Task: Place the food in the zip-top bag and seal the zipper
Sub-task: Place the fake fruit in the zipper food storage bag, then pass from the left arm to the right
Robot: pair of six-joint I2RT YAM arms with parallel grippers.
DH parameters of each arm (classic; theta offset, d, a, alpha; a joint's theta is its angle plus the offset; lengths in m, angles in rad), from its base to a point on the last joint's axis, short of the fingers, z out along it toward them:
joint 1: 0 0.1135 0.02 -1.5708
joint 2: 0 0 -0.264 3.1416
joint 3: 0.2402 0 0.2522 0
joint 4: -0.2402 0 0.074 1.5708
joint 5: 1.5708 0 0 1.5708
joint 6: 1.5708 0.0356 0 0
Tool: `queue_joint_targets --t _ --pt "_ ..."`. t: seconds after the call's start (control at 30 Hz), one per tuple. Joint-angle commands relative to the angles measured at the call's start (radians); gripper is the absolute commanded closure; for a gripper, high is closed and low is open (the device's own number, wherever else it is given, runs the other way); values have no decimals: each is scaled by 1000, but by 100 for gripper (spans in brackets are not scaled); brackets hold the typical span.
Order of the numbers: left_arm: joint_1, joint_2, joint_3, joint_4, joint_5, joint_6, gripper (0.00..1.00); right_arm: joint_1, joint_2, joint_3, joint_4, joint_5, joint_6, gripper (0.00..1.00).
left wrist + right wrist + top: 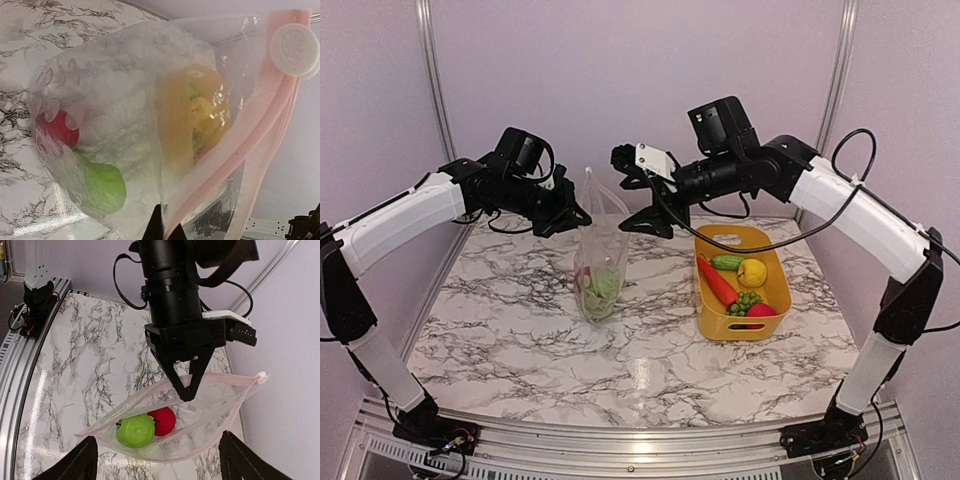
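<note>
The clear zip-top bag (601, 262) hangs upright over the marble table, mouth up. My left gripper (570, 216) is shut on its rim; in the left wrist view the fingertips (165, 227) pinch the plastic next to the pink zipper (240, 150), well away from its white slider (295, 49). Inside the bag lie a green apple (135, 430) and a red apple (163, 421). My right gripper (160, 465) stands open just above the gaping bag mouth, nothing between its fingers; from above it (632, 192) is at the bag's right. The other food sits in the yellow basket (775, 262).
The basket holds a cucumber (728, 262), a lemon (752, 272), a long red pepper (718, 283), green grapes (745, 301) and a red piece (761, 311). Purple walls close the back and sides. A metal rail (620, 440) runs along the near edge.
</note>
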Motion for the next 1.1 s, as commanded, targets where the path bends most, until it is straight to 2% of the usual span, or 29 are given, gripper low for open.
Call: queue_joint_targets --t 0.0,0.13,0.47,0.67,0.83,0.97,1.0,1.07 --pt "-1 -20 -2 4 17 22 100 5 -99 -75 -152 -99 -223 23" --pt "-1 -8 21 -33 28 50 100 6 -85 -68 -205 -64 -316 31" --pt "-1 24 48 -38 73 62 100 42 56 45 -245 1 -414 36" --pt "-1 28 59 -54 84 69 100 67 95 43 -259 50 -492 42" --pt "-1 28 58 -64 80 74 100 90 104 33 -294 96 -557 60" --pt "-1 25 60 -71 90 77 77 98 111 59 -290 84 -547 86" --pt "-1 23 61 -76 87 80 74 99 111 67 -281 78 -534 91" --pt "-3 18 71 -95 75 90 71 100 113 85 -261 67 -513 94"
